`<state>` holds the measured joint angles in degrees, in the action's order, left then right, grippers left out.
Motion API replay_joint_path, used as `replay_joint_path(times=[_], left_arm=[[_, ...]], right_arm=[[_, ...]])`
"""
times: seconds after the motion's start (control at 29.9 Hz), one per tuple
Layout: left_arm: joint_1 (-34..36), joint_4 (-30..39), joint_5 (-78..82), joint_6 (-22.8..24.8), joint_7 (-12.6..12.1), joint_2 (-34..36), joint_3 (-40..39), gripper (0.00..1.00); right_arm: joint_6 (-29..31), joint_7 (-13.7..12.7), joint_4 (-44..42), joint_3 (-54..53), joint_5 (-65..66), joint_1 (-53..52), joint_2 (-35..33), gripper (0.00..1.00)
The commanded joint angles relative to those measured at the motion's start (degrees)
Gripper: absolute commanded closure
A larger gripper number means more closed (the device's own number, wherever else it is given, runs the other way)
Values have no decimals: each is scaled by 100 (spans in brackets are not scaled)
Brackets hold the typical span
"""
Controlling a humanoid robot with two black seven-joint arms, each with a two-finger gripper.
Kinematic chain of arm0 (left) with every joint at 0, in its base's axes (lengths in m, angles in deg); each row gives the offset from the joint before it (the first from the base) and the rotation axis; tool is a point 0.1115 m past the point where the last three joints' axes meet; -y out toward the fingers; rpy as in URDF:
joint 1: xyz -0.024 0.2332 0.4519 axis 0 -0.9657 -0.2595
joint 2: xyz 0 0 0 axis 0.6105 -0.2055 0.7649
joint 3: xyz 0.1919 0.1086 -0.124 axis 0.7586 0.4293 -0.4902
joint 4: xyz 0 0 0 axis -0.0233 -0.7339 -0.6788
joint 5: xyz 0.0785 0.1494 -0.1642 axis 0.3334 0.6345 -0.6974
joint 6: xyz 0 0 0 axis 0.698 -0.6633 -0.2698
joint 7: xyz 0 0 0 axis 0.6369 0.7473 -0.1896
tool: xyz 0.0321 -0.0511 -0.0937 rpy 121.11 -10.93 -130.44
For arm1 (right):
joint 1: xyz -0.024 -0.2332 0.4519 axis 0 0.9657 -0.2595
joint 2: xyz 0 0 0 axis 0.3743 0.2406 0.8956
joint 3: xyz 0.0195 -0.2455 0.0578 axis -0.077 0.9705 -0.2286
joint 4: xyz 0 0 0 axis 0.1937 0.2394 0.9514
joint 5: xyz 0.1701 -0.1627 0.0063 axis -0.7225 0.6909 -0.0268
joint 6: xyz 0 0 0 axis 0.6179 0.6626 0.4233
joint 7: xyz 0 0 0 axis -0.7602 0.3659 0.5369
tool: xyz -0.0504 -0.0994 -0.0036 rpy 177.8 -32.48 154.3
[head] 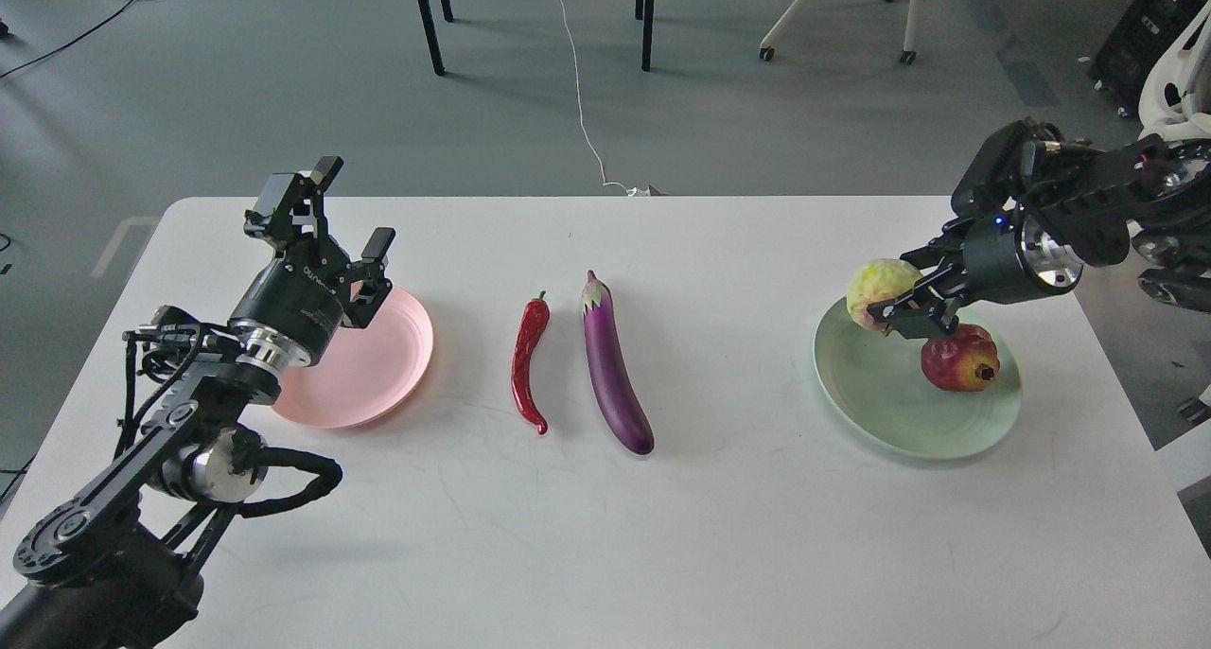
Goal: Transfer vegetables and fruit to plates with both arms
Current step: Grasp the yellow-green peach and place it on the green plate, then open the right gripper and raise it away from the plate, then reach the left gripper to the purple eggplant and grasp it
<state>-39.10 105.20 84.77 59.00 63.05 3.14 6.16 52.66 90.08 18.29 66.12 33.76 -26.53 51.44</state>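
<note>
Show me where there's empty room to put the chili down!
The pink plate is bare; only the left end effector hangs open over its far rim. The table is bare between eggplant and green plate, and along the near edge. The green plate is crowded: pomegranate, yellow fruit, right end effector.

On the tabletop (pixel 662 535) we saw the chili (pixel 529 360) and eggplant (pixel 615 375) side by side at centre, one plate (pixel 378 384) to their left, another plate (pixel 880 403) to their right holding the pomegranate (pixel 960 358).
</note>
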Motion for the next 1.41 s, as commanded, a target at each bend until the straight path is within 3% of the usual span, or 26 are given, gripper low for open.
replay_joint_path(times=[0.0,0.2,0.33,0.5,0.67,0.74,0.87,1.0,1.14,1.24,1.27,1.37], left_arm=[[0,-1,0,0,-8,2,35,1],[44,-18,9,-18,-43,107,44,1],[114,-80,35,-27,-52,230,44,1],[176,-80,131,-18,-26,476,44,1],[272,-71,220,17,53,784,35,1],[421,-71,403,9,202,942,53,1],[589,-71,1790,148,861,1232,333,1],[817,87,2660,764,924,1382,807,1],[1019,201,3794,799,924,1365,1238,1],[1352,333,4542,826,661,1347,1852,1],[1623,360,4796,817,303,1330,2177,1],[2397,308,5054,791,-1330,919,3021,1]], right_arm=[[-9,0,-276,9,-23,305,-13,51],[-149,0,-321,-148,-50,675,-40,8],[-492,0,-303,-324,-85,789,-84,6],[-510,0,-224,-859,-470,789,-241,4],[-484,0,-224,-1623,-1041,781,-426,3],[-474,0,-215,-2098,-1628,877,-514,3],[-536,0,-180,-3230,-3551,1727,-515,3],[-527,0,-189,-4855,-5249,3176,-331,3],[-440,0,-180,-6473,-6340,4434,-128,3],[-360,0,-189,-7380,-6957,5173,21,3],[-325,0,-206,-7574,-7036,5349,65,3],[-211,0,-207,-7883,-7072,5684,40,3]])
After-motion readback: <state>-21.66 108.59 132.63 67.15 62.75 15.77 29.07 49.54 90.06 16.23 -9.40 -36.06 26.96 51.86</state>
